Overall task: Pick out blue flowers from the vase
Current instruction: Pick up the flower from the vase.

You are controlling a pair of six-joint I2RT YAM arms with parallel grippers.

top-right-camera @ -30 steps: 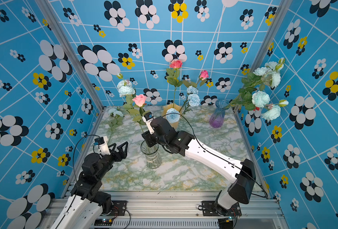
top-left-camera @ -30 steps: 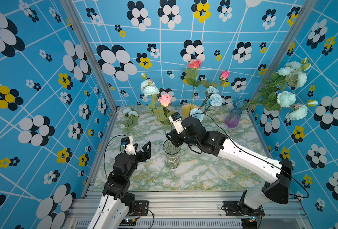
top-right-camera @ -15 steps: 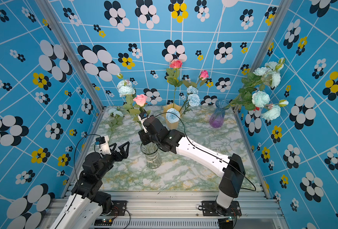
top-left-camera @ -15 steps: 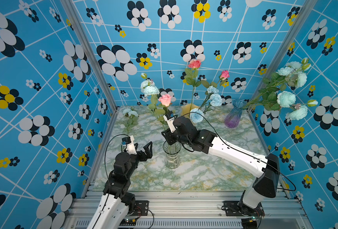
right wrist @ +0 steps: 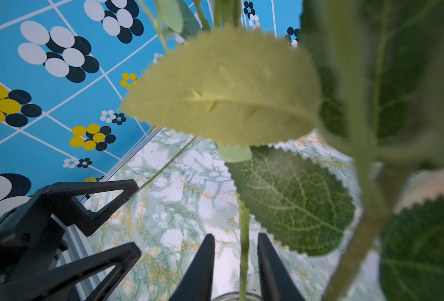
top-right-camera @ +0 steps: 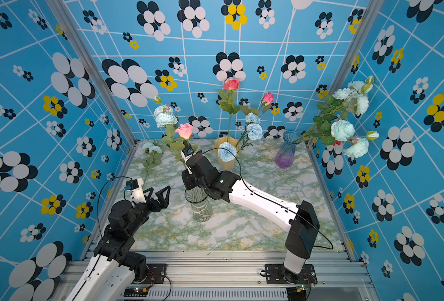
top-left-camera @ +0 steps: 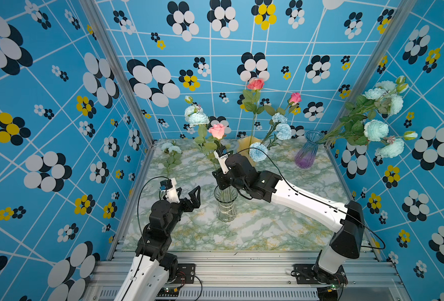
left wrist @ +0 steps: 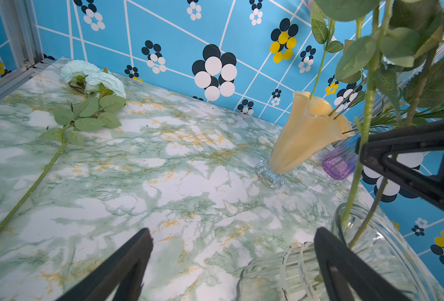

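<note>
A clear glass vase (top-left-camera: 225, 206) (top-right-camera: 198, 207) stands mid-table and holds a pale blue flower spray (top-left-camera: 196, 117) (top-right-camera: 163, 117) and a pink rose (top-left-camera: 217, 131). My right gripper (right wrist: 235, 237) hovers just over the vase mouth. It is open, its fingers narrowly either side of a thin green stem (right wrist: 244, 234) with a gap on each side. Which bloom that stem carries I cannot tell. My left gripper (top-left-camera: 188, 192) (left wrist: 232, 232) is wide open and empty beside the vase (left wrist: 372, 260), on its left in both top views.
One blue flower (top-left-camera: 172, 149) (left wrist: 93, 78) lies on the marble table at the back left. A yellow vase (top-left-camera: 243, 148) (left wrist: 301, 140) holds red roses and blue carnations (top-left-camera: 283, 130). A purple vase (top-left-camera: 305, 153) at the back right holds a big blue spray (top-left-camera: 376, 130). Walls enclose three sides.
My right gripper has shifted a little to the left over the clear vase and its fingers have narrowed around the stem. The left gripper has opened slightly wider.
</note>
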